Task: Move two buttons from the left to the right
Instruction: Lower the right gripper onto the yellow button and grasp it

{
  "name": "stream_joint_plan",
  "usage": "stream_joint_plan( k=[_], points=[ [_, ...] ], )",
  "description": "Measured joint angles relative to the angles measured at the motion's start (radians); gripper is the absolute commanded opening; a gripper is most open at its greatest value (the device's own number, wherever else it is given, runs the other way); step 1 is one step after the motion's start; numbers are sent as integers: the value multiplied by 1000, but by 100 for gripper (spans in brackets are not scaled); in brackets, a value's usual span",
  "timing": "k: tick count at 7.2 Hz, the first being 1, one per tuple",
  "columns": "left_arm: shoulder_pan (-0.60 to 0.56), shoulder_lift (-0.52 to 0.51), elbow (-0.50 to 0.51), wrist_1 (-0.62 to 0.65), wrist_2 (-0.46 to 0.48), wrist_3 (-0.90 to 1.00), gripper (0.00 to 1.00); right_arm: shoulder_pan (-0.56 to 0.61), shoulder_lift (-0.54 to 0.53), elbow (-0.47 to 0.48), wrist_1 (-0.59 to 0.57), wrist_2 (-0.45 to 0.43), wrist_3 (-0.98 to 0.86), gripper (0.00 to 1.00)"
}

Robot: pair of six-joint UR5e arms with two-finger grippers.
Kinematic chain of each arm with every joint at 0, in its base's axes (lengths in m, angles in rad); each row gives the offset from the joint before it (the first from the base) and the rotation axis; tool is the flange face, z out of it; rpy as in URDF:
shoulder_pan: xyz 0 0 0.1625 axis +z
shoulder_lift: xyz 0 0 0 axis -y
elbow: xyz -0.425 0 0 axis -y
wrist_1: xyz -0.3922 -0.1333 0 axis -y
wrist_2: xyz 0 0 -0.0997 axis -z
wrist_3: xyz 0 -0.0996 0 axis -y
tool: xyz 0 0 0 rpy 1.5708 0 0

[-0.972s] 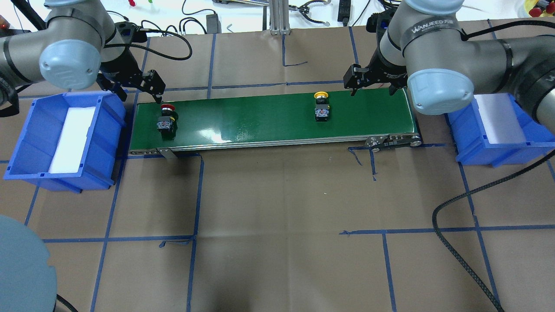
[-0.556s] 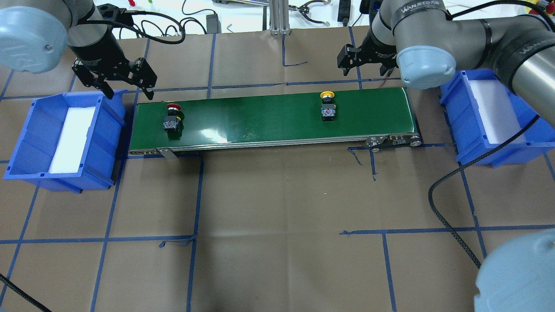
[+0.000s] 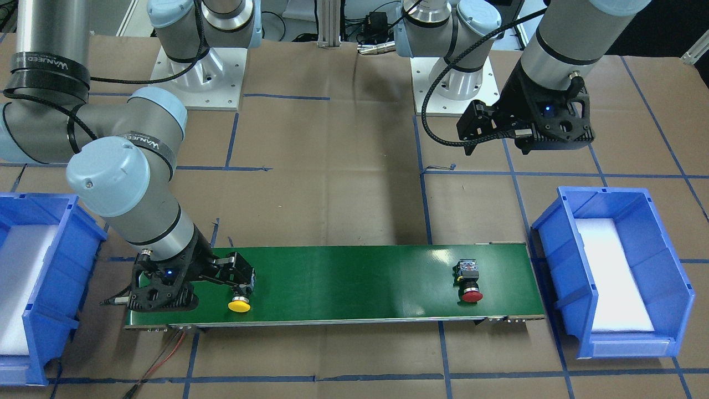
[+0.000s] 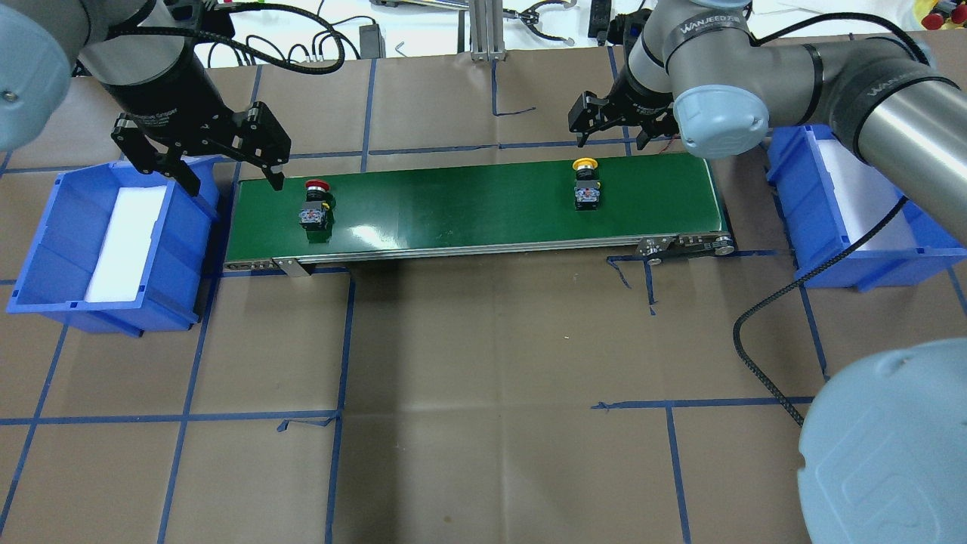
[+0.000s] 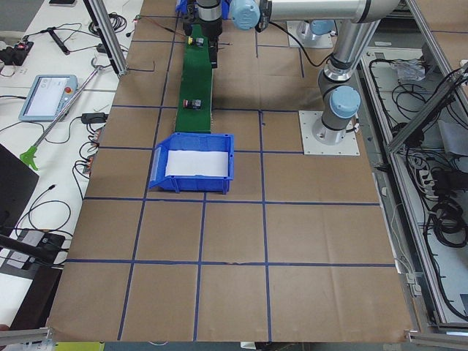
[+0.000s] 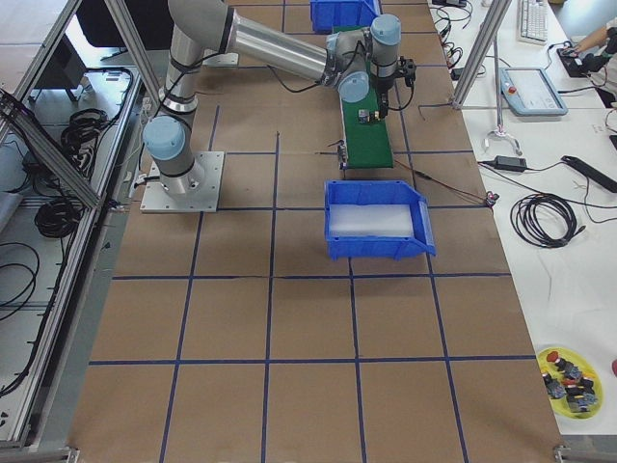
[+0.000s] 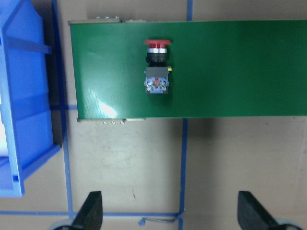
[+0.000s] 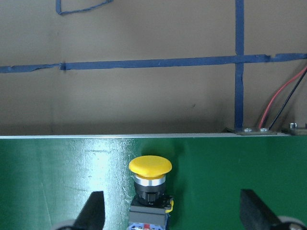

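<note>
A green conveyor belt [image 4: 468, 204] carries both buttons, each lying on its side. The red-capped button [image 4: 315, 205] lies near the belt's left end, also seen as the red button [image 7: 157, 67] in the left wrist view. The yellow-capped button [image 4: 585, 186] lies toward the right end. My left gripper [image 4: 233, 180] hangs open and empty high over the table, beside the belt's left end. My right gripper [image 4: 613, 130] is open just behind the yellow button [image 8: 150, 184], which shows between its fingers [image 8: 93, 211] without being touched.
A blue bin [image 4: 45, 227] with a white pad stands off the belt's left end, and another blue bin [image 4: 793, 189] off its right end. A black ribbed cable [image 4: 755, 355] loops over the table at the right. Red and black wires [image 3: 166, 349] trail from the belt.
Both buttons have ridden the belt a little to the right. My left gripper has lifted away from the red button. My right gripper has shifted left, closer to the yellow button.
</note>
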Motion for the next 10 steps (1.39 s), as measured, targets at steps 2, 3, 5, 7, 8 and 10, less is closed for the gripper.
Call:
stream_joint_plan(
  k=[2, 3, 5, 7, 8, 10],
  points=[
    [-2, 13, -20, -2, -3, -4, 100, 1, 9, 33, -7, -19, 44, 99],
    [-2, 9, -23, 20, -4, -5, 100, 4, 22, 39, -21, -43, 50, 99],
    [-2, 0, -27, 80, -6, -6, 100, 12, 43, 42, -36, -84, 53, 92],
    [-2, -2, -27, 95, -7, -7, 100, 16, 55, 42, -39, -124, 53, 44],
    [-2, -2, -26, 96, -7, -5, 100, 17, 61, 41, -37, -134, 52, 14],
    [-2, -2, -26, 97, -7, 3, 100, 18, 65, 42, -27, -139, 42, 6]
  ],
)
